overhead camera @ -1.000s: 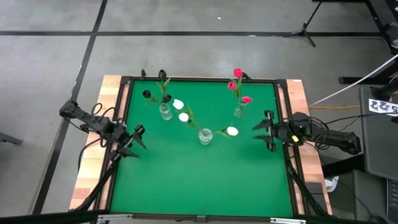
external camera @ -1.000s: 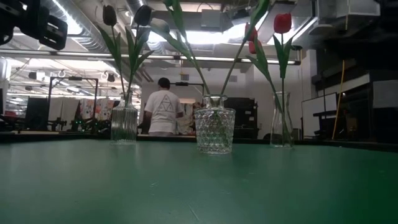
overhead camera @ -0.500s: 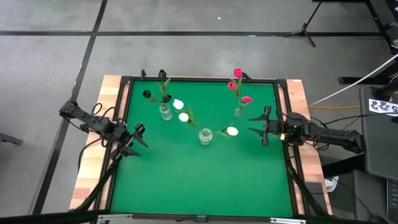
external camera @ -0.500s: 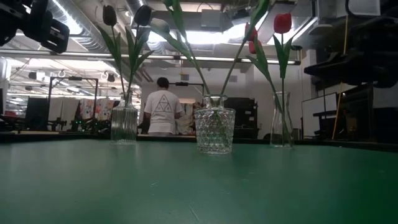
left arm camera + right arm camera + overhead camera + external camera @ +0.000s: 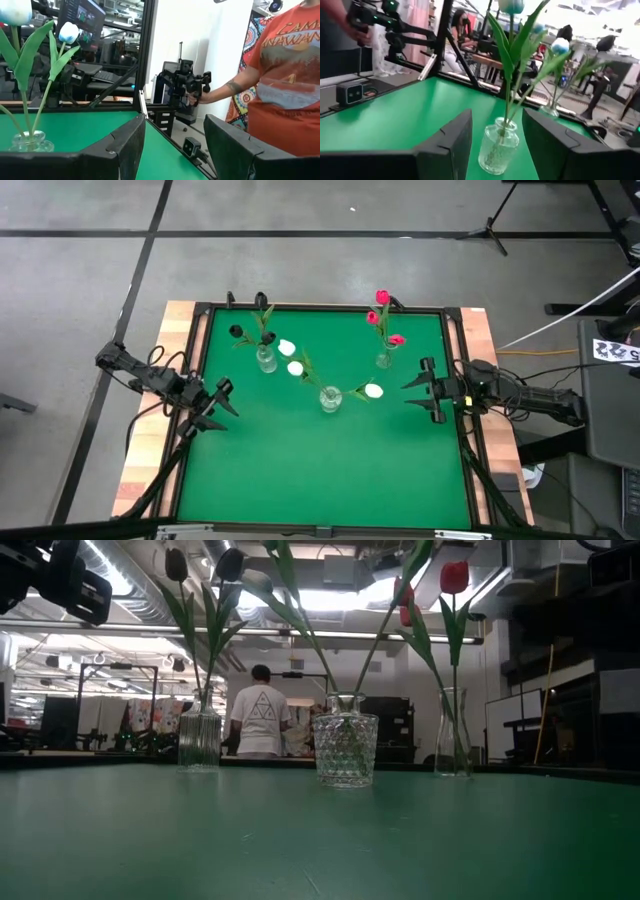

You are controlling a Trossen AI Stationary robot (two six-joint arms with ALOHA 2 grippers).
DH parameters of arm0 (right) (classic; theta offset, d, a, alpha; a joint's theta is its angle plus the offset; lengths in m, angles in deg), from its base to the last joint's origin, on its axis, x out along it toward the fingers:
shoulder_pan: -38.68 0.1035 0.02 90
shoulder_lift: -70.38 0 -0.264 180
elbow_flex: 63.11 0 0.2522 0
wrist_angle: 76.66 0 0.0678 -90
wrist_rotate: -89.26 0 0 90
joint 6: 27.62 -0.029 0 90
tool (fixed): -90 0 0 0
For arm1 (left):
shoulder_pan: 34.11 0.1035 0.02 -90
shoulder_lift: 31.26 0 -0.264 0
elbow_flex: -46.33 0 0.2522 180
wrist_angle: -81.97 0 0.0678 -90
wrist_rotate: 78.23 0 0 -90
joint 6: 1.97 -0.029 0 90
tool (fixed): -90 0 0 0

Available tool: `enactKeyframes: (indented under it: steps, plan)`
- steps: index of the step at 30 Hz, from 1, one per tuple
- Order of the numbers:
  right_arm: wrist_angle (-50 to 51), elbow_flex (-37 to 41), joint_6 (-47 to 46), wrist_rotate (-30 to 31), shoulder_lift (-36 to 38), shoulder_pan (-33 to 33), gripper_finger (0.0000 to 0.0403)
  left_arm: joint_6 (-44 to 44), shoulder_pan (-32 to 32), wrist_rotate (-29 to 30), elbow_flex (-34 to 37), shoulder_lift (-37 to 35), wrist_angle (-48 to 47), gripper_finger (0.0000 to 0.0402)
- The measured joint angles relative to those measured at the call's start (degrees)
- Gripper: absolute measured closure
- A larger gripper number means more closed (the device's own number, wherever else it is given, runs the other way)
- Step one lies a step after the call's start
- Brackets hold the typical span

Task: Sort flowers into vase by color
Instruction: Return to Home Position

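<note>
Flanking flowers (image 5: 294,367) stand left end effector (image 5: 227,401) and right end effector (image 5: 409,394).

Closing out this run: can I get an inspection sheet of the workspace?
Surface: green table mat, bare apart from three vases.
Job's things: black tulips in left vase, white tulips in middle vase, red tulips in right vase; none lying loose.
Clutter: nothing seen.
Grippers: left gripper open at left edge; right gripper open at right edge; both empty.
Cables: white cable on floor at right.
Surroundings: person in white shirt beyond the table.
</note>
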Motion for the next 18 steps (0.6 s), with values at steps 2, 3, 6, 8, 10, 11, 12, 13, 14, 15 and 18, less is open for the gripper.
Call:
enactKeyframes:
  steps: [2, 3, 6, 8, 10, 11, 12, 13, 14, 15, 18]
  plan:
    - [-0.5, 0.0, 0.7, -0.6, 0.0, 0.0, 0.0229, 0.0, 0.0, 0.0, 0.0, 0.0, 0.1, 0.0201]
    - [-0.6, 0.0, 1.5, -0.6, 0.0, 0.0, 0.0229, 0.0, 0.0, 0.0, 0.0, 0.0, 0.3, 0.0201]
    - [-2.9, 0.0, 5.1, 0.5, 0.0, 0.0, 0.0229, 0.0, 0.0, 0.0, 0.0, 0.0, 0.9, 0.0201]
    - [-4.3, 0.0, 8.4, 2.0, 0.0, 0.0, 0.0229, 0.1, 0.0, 0.0, 0.0, 0.0, 0.9, 0.0201]
    - [-4.5, 0.0, 10.6, 3.3, 0.0, 0.0, 0.0229, 0.2, 0.0, 0.0, 0.0, 0.0, 0.8, 0.0201]
    - [-4.6, 0.0, 11.1, 3.7, 0.0, 0.0, 0.0229, 0.5, 0.0, 0.0, 0.0, 0.0, 0.5, 0.0201]
    - [-5.1, 0.0, 11.8, 3.7, 0.0, -0.1, 0.0229, 1.4, 0.0, 0.0, 0.0, 0.0, 0.0, 0.0201]
    - [-5.8, 0.0, 12.0, 3.7, 0.0, -0.1, 0.0229, 2.5, 0.0, 0.0, 0.0, 0.0, -0.6, 0.0201]
    - [-6.3, 0.0, 12.0, 3.6, 0.0, -0.1, 0.0229, 3.6, 0.0, 0.0, 0.0, 0.0, -0.9, 0.0201]
    - [-6.5, 0.0, 12.0, 3.3, 0.0, -0.1, 0.0229, 4.5, 0.0, 0.0, 0.0, 0.0, -1.3, 0.0201]
    - [-6.4, 0.0, 12.0, 2.9, 0.0, -0.1, 0.0229, 6.7, 0.0, 0.0, 0.0, 0.0, -3.4, 0.0201]
